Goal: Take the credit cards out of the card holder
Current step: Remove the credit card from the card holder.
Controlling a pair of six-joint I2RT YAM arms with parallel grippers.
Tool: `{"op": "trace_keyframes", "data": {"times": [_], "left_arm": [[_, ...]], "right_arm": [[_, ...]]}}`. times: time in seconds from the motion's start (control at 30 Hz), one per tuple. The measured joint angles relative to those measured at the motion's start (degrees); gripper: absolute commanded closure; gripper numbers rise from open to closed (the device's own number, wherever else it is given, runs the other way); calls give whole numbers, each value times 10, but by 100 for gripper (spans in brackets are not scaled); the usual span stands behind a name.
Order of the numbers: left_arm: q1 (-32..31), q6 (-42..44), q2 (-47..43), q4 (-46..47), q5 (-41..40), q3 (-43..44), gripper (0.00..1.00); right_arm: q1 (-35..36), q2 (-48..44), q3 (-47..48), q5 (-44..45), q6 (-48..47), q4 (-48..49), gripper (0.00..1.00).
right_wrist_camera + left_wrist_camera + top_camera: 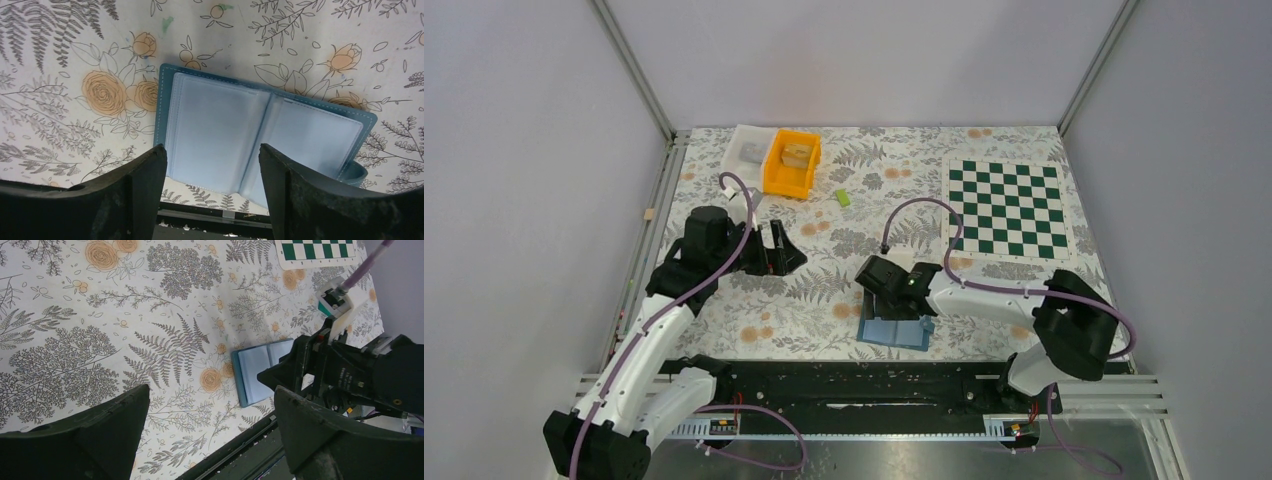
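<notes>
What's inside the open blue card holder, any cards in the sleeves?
The open blue stitched card holder shows frosted clear plastic sleeves on both halves; no card edge or colour shows through. From above, part of its far side is hidden behind the right gripper.

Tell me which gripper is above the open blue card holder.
The right gripper: it hangs open over the card holder, while the left gripper is well apart from it.
</notes>
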Motion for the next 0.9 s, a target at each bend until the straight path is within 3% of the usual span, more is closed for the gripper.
{"op": "trace_keyframes", "data": {"times": [0.3, 0.6, 0.9], "left_arm": [[0, 0, -9, 0, 0, 0, 7], [0, 0, -9, 0, 0, 0, 10], [-17, -32, 7, 15, 16, -37, 15]], "right_arm": [[25, 80, 19, 21, 33, -3, 26], [35, 90, 28, 44, 29, -6, 46], [35, 50, -19, 31, -25, 47, 37]]}}
